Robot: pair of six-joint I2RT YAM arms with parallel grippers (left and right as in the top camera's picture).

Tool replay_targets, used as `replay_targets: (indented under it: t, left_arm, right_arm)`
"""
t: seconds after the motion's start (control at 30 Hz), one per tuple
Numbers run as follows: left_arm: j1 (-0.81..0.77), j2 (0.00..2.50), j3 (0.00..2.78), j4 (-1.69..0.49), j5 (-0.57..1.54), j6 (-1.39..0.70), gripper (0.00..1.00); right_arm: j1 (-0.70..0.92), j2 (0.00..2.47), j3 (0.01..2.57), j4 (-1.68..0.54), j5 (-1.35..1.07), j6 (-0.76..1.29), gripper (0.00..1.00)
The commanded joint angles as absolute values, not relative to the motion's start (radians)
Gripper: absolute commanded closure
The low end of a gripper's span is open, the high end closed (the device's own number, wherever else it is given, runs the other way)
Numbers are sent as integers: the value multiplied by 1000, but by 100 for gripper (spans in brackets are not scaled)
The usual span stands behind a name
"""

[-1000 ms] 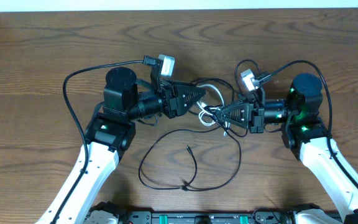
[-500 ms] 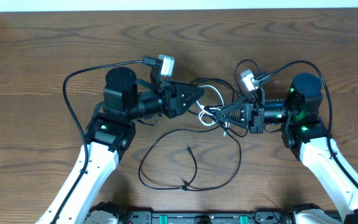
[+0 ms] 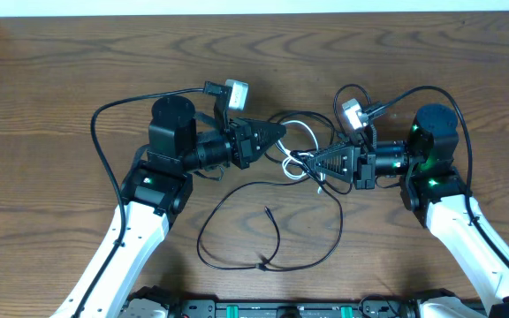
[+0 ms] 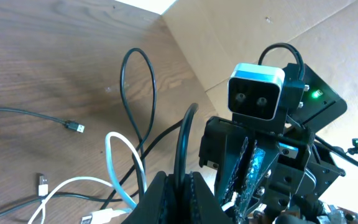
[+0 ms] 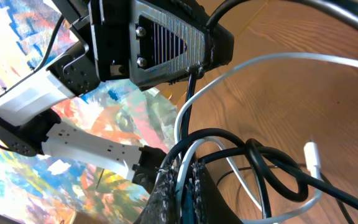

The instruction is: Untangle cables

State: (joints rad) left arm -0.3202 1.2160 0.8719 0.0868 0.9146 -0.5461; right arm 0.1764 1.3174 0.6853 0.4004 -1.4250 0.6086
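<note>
A knot of thin black cables [image 3: 303, 132] and a white cable [image 3: 308, 132] lies mid-table between my grippers. My left gripper [image 3: 278, 132] is shut on a black cable [image 4: 184, 143] that rises from between its jaws. My right gripper [image 3: 306, 160] is shut on the white cable [image 5: 241, 68], with black cable loops [image 5: 272, 165] crossing beside its jaws. A long black cable [image 3: 272, 247] trails toward the front in a big loop, with a small plug end [image 3: 267, 210]. USB plug ends [image 4: 74, 127] lie on the wood.
The wooden table [image 3: 60, 106] stretches all round. The arms' own thicker black wires [image 3: 104, 124] arc beside each arm. The right arm's camera [image 4: 257, 90] faces my left wrist closely. The table's far edge [image 3: 254, 12] runs along the top.
The left gripper has closed on its black cable. The right arm and the loose loop have not moved.
</note>
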Motion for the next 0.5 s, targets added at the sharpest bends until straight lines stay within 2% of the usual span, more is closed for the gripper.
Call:
replay_targets:
  t: [0.0, 0.07, 0.2, 0.3, 0.4, 0.47]
  left_arm:
    - [-316, 1214, 888, 92, 923, -535, 93]
    - [-295, 1214, 888, 93, 923, -533, 93]
    - [-206, 1193, 888, 124, 962, -558, 92]
    - [-141, 1164, 888, 186, 1023, -616, 93]
    - [-78, 1123, 888, 228, 1076, -650, 93]
    - [-46, 1097, 888, 226, 1097, -653, 93]
  right_arm:
    - [184, 1314, 692, 400, -1439, 585, 98]
    - [184, 1314, 691, 395, -1433, 550, 98]
    - [184, 1314, 691, 229, -1219, 440, 98]
    - [185, 1314, 691, 37, -899, 363, 98]
    - [185, 1314, 691, -107, -531, 362, 98]
    - [185, 1314, 692, -164, -374, 362, 98]
